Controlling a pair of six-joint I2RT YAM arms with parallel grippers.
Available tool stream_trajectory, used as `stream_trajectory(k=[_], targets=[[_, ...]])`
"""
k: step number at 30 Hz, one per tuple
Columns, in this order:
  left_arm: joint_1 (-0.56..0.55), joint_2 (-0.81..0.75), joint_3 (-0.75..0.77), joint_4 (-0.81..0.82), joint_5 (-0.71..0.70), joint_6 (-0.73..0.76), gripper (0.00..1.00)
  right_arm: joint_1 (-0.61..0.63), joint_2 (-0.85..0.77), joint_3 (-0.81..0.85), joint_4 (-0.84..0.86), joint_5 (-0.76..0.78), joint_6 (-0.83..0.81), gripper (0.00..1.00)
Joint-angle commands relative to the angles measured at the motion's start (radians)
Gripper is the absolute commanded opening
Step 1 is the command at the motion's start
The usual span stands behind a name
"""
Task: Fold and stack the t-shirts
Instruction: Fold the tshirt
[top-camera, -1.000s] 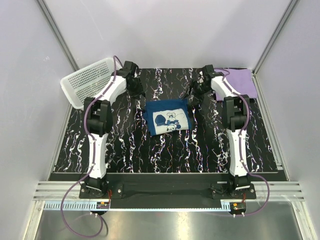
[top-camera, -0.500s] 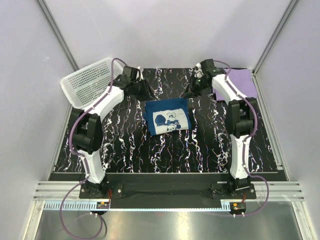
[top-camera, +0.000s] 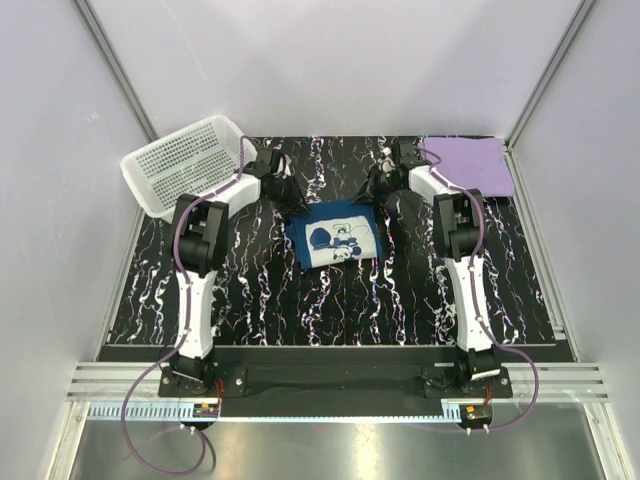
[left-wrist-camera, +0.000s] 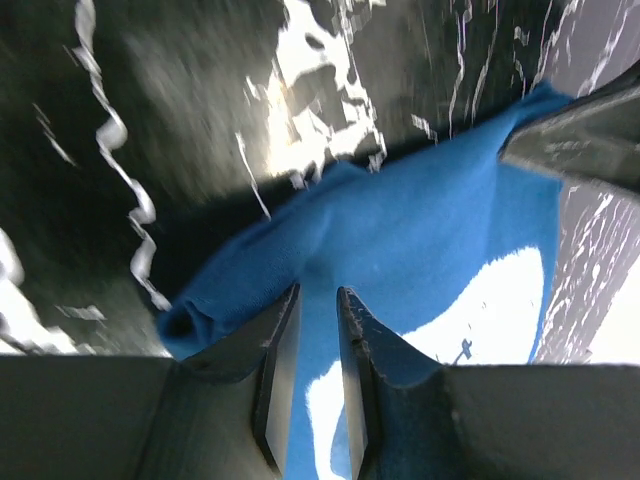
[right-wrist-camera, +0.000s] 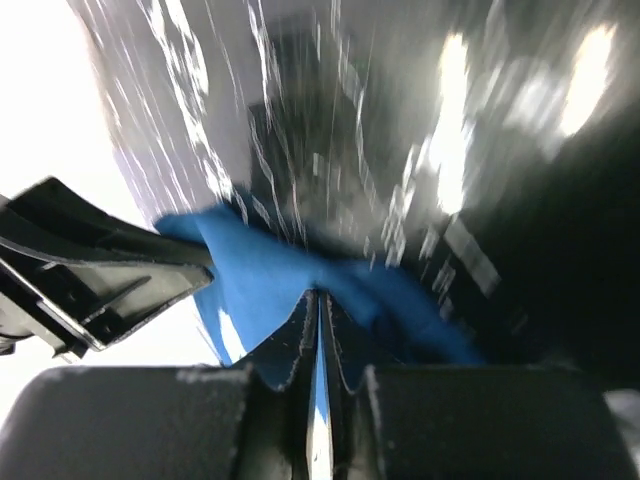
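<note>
The blue shirt (top-camera: 335, 238) is laid flat at the middle of the black, white-veined table (top-camera: 250, 290), and its far edge is met by both grippers. The left gripper (top-camera: 296, 205) is set on the far left corner and the right gripper (top-camera: 368, 195) on the far right corner. In the left wrist view, the left gripper (left-wrist-camera: 318, 290) is seen with its jaws drawn close together, a narrow gap left between them. The blue shirt (left-wrist-camera: 420, 240) is seen beneath that empty gap, and the cloth's corner is bunched into a small roll just beside the fingers (left-wrist-camera: 275, 380). In the right wrist view, the right gripper (right-wrist-camera: 318, 295) is seen clenched almost fully, with only a thin sliver of cloth between the jaws. The blue shirt (right-wrist-camera: 260, 275) is gathered up toward the fingertips there, though this view is blurred. The shirt is folded into a rough square, deep teal-blue, with a white printed graphic turned upward and toward the near side. The lavender shirt (top-camera: 470, 165) is placed at the far right corner of the table, folded flat, plain, and well apart from both grippers. A white perforated basket (top-camera: 180, 160) is tilted at the far left corner.
</note>
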Motion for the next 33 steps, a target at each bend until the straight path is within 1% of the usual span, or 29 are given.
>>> stream_trajectory(k=[1,2,3,4,5,6,7,8,10,11,13,14,15,16,17,18,19,21,22,23,24,25,26,27,29,30,31,33], targets=[[0.032,0.044,0.076,0.038,0.018,0.062,0.27,-0.048,0.043,0.112,0.078,0.009,0.013,0.17],[0.035,0.05,0.085,0.032,0.023,0.074,0.27,-0.054,0.052,0.144,0.085,0.005,0.018,0.24],[0.036,0.05,0.102,0.008,0.011,0.088,0.27,-0.059,0.072,0.166,0.088,-0.003,0.024,0.27],[0.036,0.049,0.105,-0.005,0.001,0.102,0.27,-0.068,0.081,0.192,0.079,-0.005,0.026,0.28],[0.036,0.043,0.103,-0.009,0.001,0.112,0.29,-0.071,0.095,0.259,0.064,-0.008,0.026,0.3],[0.038,0.034,0.109,-0.028,0.006,0.115,0.31,-0.076,0.12,0.293,0.02,-0.011,0.026,0.32],[0.038,0.024,0.116,-0.041,0.006,0.125,0.32,-0.08,0.134,0.33,-0.009,-0.012,0.027,0.33],[0.038,0.002,0.122,-0.063,0.003,0.131,0.34,-0.083,0.138,0.392,-0.073,-0.017,0.015,0.33],[0.035,-0.04,0.126,-0.086,0.0,0.143,0.4,-0.082,0.109,0.42,-0.143,0.011,-0.016,0.39],[0.033,-0.06,0.129,-0.098,-0.005,0.146,0.42,-0.082,0.045,0.39,-0.186,0.024,-0.043,0.42],[0.023,-0.121,0.155,-0.156,-0.032,0.161,0.48,-0.083,-0.033,0.336,-0.236,0.084,-0.08,0.52],[0.016,-0.143,0.163,-0.175,-0.041,0.163,0.5,-0.082,-0.106,0.277,-0.266,0.109,-0.12,0.58],[-0.003,-0.161,0.169,-0.213,-0.064,0.165,0.51,-0.083,-0.141,0.246,-0.314,0.123,-0.141,0.63],[-0.016,-0.199,0.168,-0.227,-0.074,0.169,0.51,-0.083,-0.171,0.209,-0.329,0.121,-0.161,0.74],[-0.028,-0.218,0.16,-0.242,-0.077,0.168,0.51,-0.083,-0.223,0.133,-0.336,0.114,-0.192,0.79],[-0.052,-0.242,0.145,-0.261,-0.087,0.162,0.51,-0.083,-0.24,0.094,-0.335,0.076,-0.21,0.83],[-0.066,-0.305,0.113,-0.261,-0.092,0.14,0.51,-0.085,-0.254,0.063,-0.336,0.062,-0.23,0.89],[-0.103,-0.38,-0.011,-0.227,-0.095,0.116,0.51,-0.083,-0.257,0.031,-0.379,0.045,-0.296,0.91],[-0.115,-0.454,-0.051,-0.218,-0.1,0.093,0.51,-0.083,-0.256,0.029,-0.388,0.037,-0.321,0.92],[-0.128,-0.492,-0.131,-0.21,-0.103,0.085,0.51,-0.083,-0.25,0.022,-0.389,0.038,-0.354,0.93],[-0.152,-0.526,-0.162,-0.215,-0.111,0.079,0.51,-0.083,-0.244,0.022,-0.392,0.044,-0.37,0.93],[-0.162,-0.558,-0.189,-0.221,-0.115,0.063,0.51,-0.083,-0.236,0.023,-0.39,0.046,-0.384,0.93],[-0.168,-0.632,-0.226,-0.229,-0.12,0.054,0.51,-0.083,-0.221,0.023,-0.386,0.048,-0.404,0.94],[-0.178,-0.667,-0.292,-0.229,-0.121,0.044,0.51,-0.083,-0.212,0.025,-0.366,0.037,-0.41,0.94],[-0.185,-0.747,-0.358,-0.232,-0.12,0.019,0.51,-0.083,-0.175,0.054,-0.358,0.029,-0.431,0.94],[-0.186,-0.82,-0.381,-0.252,-0.129,0.016,0.51,-0.083,-0.164,0.068,-0.359,0.031,-0.439,0.94],[-0.186,-0.85,-0.424,-0.265,-0.14,0.017,0.52,-0.083,-0.156,0.077,-0.356,0.032,-0.444,0.94],[-0.186,-0.932,-0.453,-0.319,-0.175,0.02,0.52,-0.083,-0.136,0.098,-0.355,0.041,-0.464,0.96]])
